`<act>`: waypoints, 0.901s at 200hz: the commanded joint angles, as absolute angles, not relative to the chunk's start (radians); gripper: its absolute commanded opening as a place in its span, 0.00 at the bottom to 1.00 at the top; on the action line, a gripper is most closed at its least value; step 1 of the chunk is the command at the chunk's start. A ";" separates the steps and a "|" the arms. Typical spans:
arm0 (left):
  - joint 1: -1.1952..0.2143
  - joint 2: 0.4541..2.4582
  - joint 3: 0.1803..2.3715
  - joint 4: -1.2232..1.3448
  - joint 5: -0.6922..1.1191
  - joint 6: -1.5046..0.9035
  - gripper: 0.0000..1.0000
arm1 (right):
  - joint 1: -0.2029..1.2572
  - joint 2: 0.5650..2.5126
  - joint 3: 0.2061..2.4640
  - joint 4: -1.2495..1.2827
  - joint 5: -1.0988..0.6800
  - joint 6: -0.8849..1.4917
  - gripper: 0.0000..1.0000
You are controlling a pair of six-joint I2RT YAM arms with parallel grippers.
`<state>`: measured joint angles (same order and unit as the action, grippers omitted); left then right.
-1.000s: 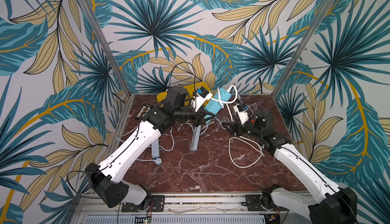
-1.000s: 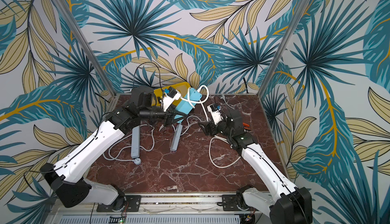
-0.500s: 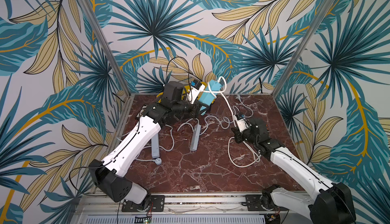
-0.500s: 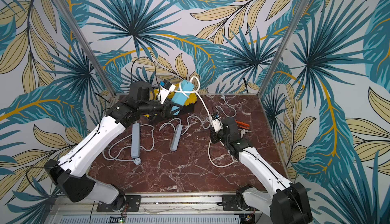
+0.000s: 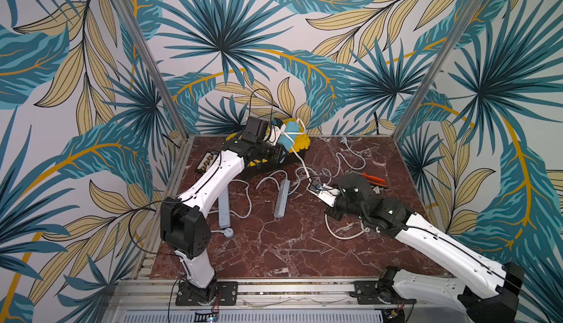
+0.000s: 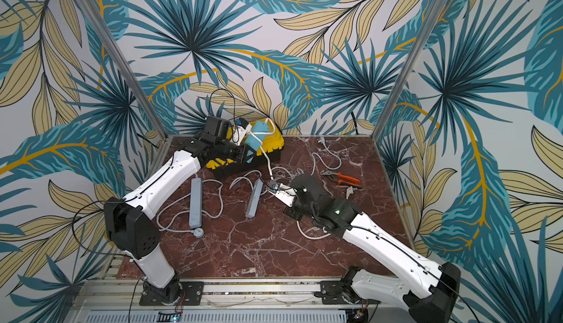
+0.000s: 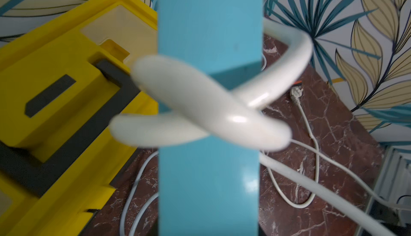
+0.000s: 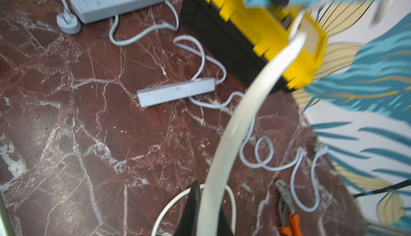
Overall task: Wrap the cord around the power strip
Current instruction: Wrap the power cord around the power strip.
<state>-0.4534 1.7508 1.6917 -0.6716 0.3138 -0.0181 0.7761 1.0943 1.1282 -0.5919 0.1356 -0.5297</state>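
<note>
Tools first: in both top views we see the left tool (image 5: 281, 138) clenched on the light blue plastic power strip (image 5: 291, 129), holding it raised and tilted over the yellow plastic toolbox (image 5: 302, 147) at the far side of the dark red marble table (image 5: 274, 245). The white round cord (image 5: 300, 160) loops around the strip and runs down to the right tool (image 5: 313, 186), which is clamped on that cord high over the middle of the table. More white cord lies in a loop on the table under the right arm. A middle grey power strip (image 5: 281, 198) lies flat just beside the right tool, a second grey power strip (image 5: 224, 212) lies near the left arm, and orange-handled pliers (image 5: 373, 179) lie toward the right side. In the left wrist view we find the blue strip (image 7: 206, 23) filling the centre, with two turns of cord (image 7: 200, 97) crossing over its face and the toolbox (image 7: 55, 68) behind it. In the right wrist view the cord (image 8: 244, 112) rises from between the right tool's dark fingers (image 8: 191, 210) toward the blurred strip, with both grey strips and the pliers (image 8: 289, 212) on the table beyond.
</note>
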 commanded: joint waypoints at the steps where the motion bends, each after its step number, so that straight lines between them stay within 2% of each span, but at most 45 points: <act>1: -0.526 1.729 1.624 -0.699 0.282 0.194 0.00 | 0.775 1.087 1.230 -0.644 0.146 -0.688 0.00; 47: -0.606 1.608 1.410 -0.699 0.541 0.426 0.00 | 0.642 1.202 1.448 -0.654 0.003 -0.723 0.00; 76: -0.683 1.531 1.333 -0.698 0.698 0.566 0.00 | 0.509 1.304 1.551 -0.686 -0.236 -0.681 0.00; 100: -0.690 1.504 1.341 -0.698 0.805 0.556 0.00 | 0.349 1.414 1.617 -0.672 -0.477 -0.614 0.00; 125: -0.689 1.478 1.397 -0.698 0.945 0.514 0.00 | 0.269 1.552 1.652 -0.614 -0.656 -0.497 0.00; 132: -0.689 1.475 1.418 -0.698 0.970 0.504 0.00 | 0.257 1.571 1.633 -0.570 -0.693 -0.445 0.04; 149: -0.688 1.471 1.461 -0.694 0.966 0.463 0.00 | 0.243 1.559 1.515 -0.396 -0.696 -0.300 0.20; 163: -0.679 1.464 1.481 -0.666 0.935 0.416 0.00 | 0.241 1.508 1.387 -0.251 -0.690 -0.210 0.39; 180: -0.649 1.446 1.471 -0.568 0.899 0.308 0.00 | 0.234 1.438 1.265 -0.135 -0.663 -0.139 0.49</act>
<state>-0.6712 1.5002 1.4403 -0.6983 0.8570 0.4183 0.2436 1.5360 1.3952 -0.3927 -0.6353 -0.3328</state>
